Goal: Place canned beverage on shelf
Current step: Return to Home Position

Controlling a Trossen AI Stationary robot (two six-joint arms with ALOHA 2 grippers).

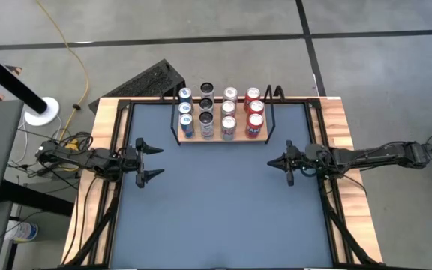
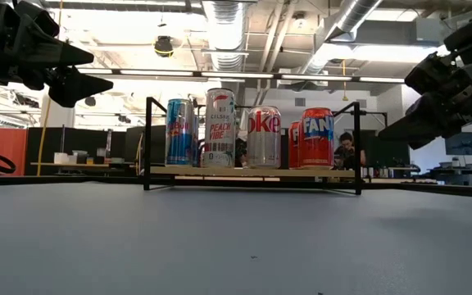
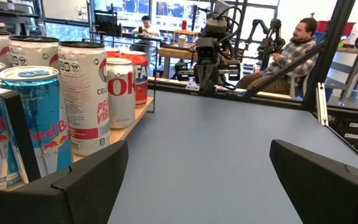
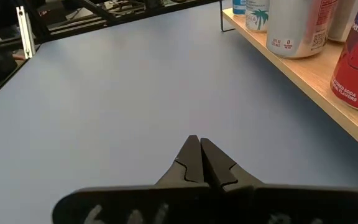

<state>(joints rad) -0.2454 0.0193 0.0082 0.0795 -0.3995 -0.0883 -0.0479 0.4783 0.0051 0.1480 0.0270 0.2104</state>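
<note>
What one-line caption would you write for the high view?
Twelve cans stand on the shelf in four columns; the open left hand and shut right hand hover clear on either side.

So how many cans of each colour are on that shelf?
blue cans: 3
pink and white cans: 3
silver cans: 3
red cans: 3
Total: 12, all on the shelf, one column per colour.
</note>
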